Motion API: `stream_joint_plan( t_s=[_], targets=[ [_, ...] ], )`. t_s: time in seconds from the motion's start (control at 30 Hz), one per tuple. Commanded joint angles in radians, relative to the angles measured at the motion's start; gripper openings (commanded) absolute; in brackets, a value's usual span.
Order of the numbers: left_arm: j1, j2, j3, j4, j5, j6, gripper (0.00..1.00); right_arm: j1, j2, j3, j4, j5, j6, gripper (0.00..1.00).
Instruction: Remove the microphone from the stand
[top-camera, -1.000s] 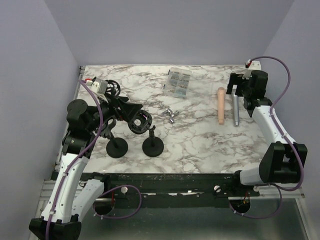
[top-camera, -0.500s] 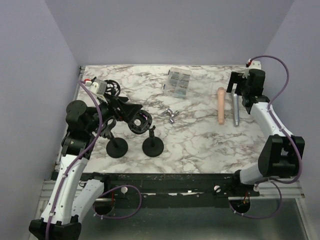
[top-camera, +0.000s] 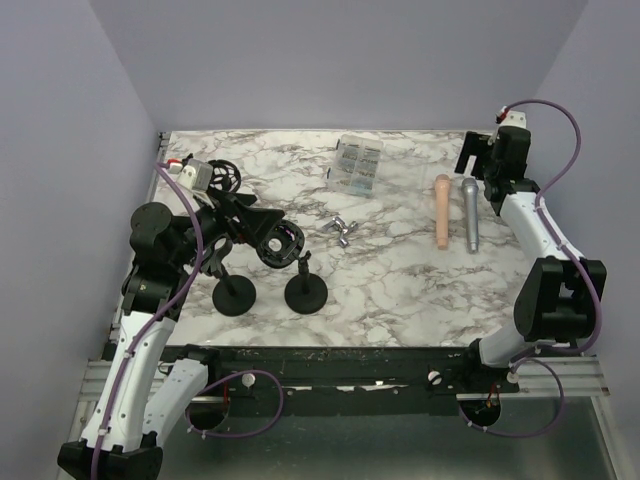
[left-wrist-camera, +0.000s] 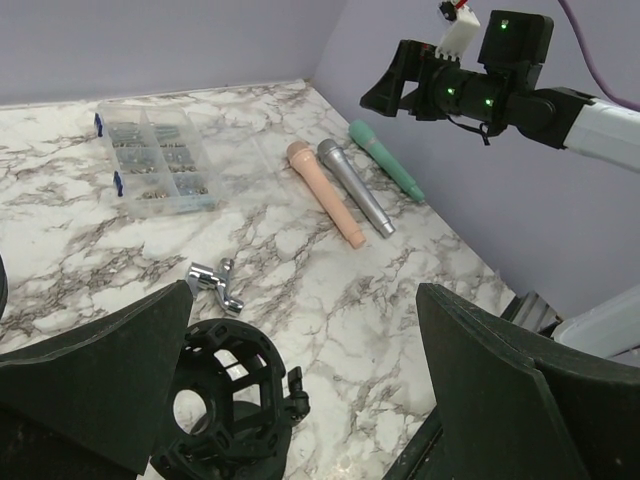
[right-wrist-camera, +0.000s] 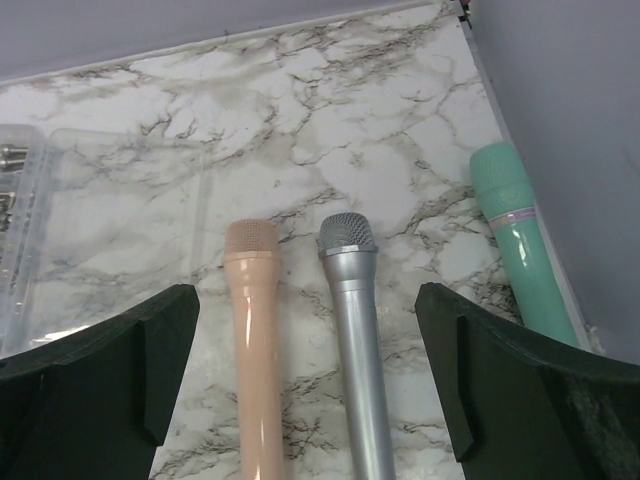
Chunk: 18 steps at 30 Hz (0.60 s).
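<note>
Three microphones lie on the marble table at the back right: a peach one (top-camera: 442, 211), a silver one (top-camera: 469, 216) and a green one (right-wrist-camera: 518, 244) by the right wall. My right gripper (top-camera: 468, 160) is open and empty, above their heads; in its wrist view (right-wrist-camera: 310, 390) the peach (right-wrist-camera: 254, 330) and silver (right-wrist-camera: 358, 330) microphones lie between the fingers. Two black stands (top-camera: 235, 294) (top-camera: 305, 292) stand at the front left. One carries an empty black ring mount (top-camera: 279, 243). My left gripper (top-camera: 262, 226) is open and empty beside that mount (left-wrist-camera: 225, 410).
A clear compartment box of small parts (top-camera: 357, 161) sits at the back centre, also in the left wrist view (left-wrist-camera: 155, 160). A small metal fitting (top-camera: 342, 231) lies mid-table. A black ring mount sits at the back left. Walls close the sides.
My right gripper has drawn back from over the silver microphone toward the far wall, so the whole microphone now shows on the table. The left arm has barely moved.
</note>
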Motion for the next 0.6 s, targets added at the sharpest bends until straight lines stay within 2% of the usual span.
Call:
stream_joint_plan(
  t_s=[0.0,0.13,0.27,0.43,0.57],
  targets=[
    [0.007,-0.018,0.005,0.009,0.013,0.012,0.99,0.006,-0.022,0.006,0.002,-0.116,0.111,1.00],
    [0.010,-0.028,0.008,-0.007,-0.020,0.031,0.99,0.010,-0.052,0.000,0.073,-0.373,0.323,1.00],
    [0.010,-0.037,0.010,-0.021,-0.057,0.059,0.99,0.027,-0.062,-0.010,0.154,-0.499,0.552,1.00],
    [0.010,-0.049,0.066,-0.107,-0.176,0.099,0.99,0.122,-0.034,0.098,-0.021,-0.573,0.533,1.00],
    [0.010,-0.048,0.116,-0.215,-0.288,0.078,0.98,0.264,-0.021,0.141,-0.082,-0.568,0.451,1.00]
  ],
)
